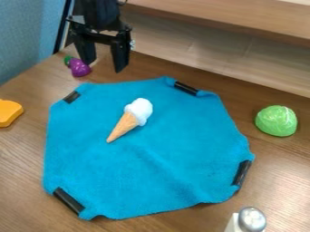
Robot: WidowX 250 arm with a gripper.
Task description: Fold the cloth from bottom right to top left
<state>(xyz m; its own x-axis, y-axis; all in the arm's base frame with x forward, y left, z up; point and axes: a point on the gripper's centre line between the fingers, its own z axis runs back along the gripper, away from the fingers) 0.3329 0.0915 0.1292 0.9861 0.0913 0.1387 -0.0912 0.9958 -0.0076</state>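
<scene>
The gripper (104, 65) hangs open at the upper left, beyond the cloth's top-left edge, with nothing between its fingers. A blue cloth (176, 154) lies spread flat on the wooden table, with a black clip or band at each of its corners and slight wrinkles toward the lower right. On the cloth, a little above its middle, rests a toy ice cream cone (131, 118), its white top pointing to the upper right.
A purple toy vegetable (79, 67) lies by the gripper. An orange piece (8, 112) is at the left edge, a green toy (276, 121) at the right. A silver-topped shaker (251, 219) stands at bottom right. A wooden ledge (242, 20) runs along the back.
</scene>
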